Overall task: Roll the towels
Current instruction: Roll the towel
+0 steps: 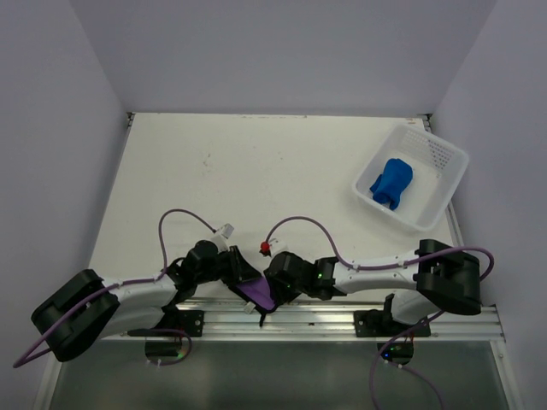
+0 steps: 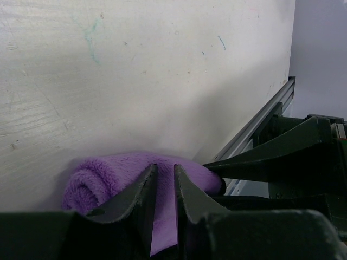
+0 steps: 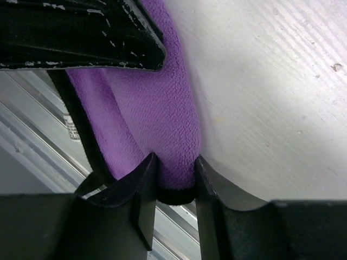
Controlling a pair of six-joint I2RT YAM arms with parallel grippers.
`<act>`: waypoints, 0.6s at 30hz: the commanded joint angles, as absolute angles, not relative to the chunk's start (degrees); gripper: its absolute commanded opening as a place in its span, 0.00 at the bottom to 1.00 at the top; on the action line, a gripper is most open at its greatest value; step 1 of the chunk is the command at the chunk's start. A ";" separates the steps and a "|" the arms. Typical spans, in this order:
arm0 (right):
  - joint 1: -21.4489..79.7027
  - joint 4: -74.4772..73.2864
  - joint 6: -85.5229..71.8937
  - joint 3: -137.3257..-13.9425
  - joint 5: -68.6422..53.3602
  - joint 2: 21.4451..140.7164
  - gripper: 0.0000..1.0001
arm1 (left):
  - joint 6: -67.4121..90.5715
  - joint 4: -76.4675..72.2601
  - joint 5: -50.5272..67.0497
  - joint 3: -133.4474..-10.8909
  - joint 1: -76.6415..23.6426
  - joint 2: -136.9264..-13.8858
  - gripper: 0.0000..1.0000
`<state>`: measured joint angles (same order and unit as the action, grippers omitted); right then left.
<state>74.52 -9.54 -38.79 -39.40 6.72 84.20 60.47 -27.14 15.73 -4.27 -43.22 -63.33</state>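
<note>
Both arms work the purple towel [image 1: 256, 293] at the near edge of the table [image 1: 256, 171]. The left gripper [image 2: 165, 169], fingers nearly together, pinches its fuzzy rolled end. The right gripper [image 3: 175, 162] clamps narrowly on the plush, dark-trimmed edge. The blue towel [image 1: 392, 183] sits, a lumpy roll, inside the white perforated basket [image 1: 444, 158] at far right.

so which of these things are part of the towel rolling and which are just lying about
Part of the job:
purple towel, partly rolled, pinched by the left gripper and the right gripper
blue towel, bundled in the white basket

Just lying about:
white basket itself
metal rail at the near edge of the table
</note>
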 commanded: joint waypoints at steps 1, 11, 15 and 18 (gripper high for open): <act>77.43 -17.49 -37.79 -38.06 4.39 85.60 0.31 | 57.48 -19.86 11.78 -0.62 -43.24 -63.46 0.24; 81.38 -15.38 -40.16 -37.53 10.00 83.94 0.00 | 54.76 -17.32 11.16 -5.35 -41.66 -63.46 0.24; 81.74 -14.59 -41.13 -37.44 14.57 82.79 0.00 | 52.21 -14.51 11.34 -10.19 -39.21 -64.33 0.25; 81.74 -15.72 -41.83 -38.05 19.05 82.88 0.00 | 50.45 -12.57 11.43 -14.40 -37.97 -65.65 0.27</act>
<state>80.71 -9.19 -40.58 -39.18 15.38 83.55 55.99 -18.17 15.92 -10.35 -40.05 -64.40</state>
